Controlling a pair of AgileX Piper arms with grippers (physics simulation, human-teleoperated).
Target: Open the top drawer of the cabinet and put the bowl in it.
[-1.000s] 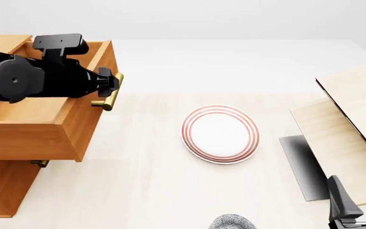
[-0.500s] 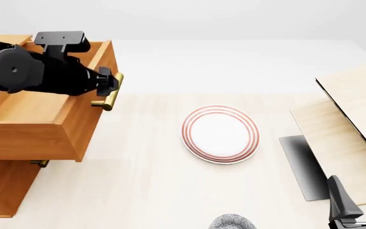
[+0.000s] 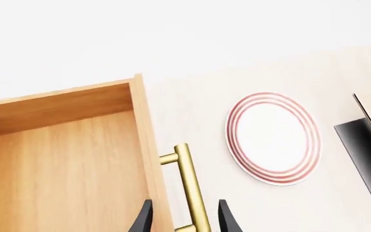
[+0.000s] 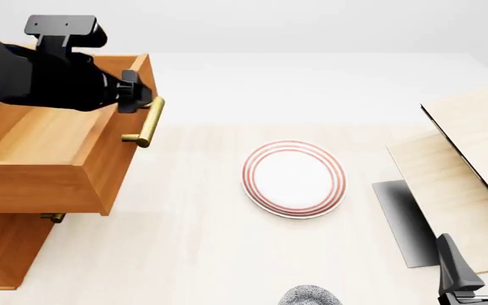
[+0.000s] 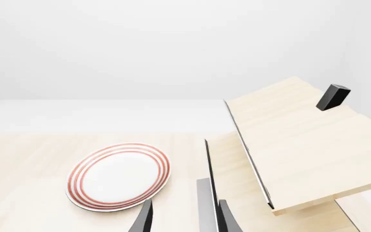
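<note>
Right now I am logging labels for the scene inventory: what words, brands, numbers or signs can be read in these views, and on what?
None: no view shows any text.
The top drawer, its brass handle, the plate with red rings, and the pale wood structure carry no lettering.

I count one orange-brown cabinet [image 4: 7, 248] with one top drawer [image 4: 58, 149] pulled out. Two brass handles show: one [image 4: 147, 124] on that drawer, one [image 4: 51, 217] just peeking below. One red-ringed plate [image 4: 294, 178], one speckled bowl [image 4: 310, 297], one pale wood structure [image 4: 464, 165]. Two grippers: left [image 4: 134, 95], right [image 4: 477, 267].
</note>
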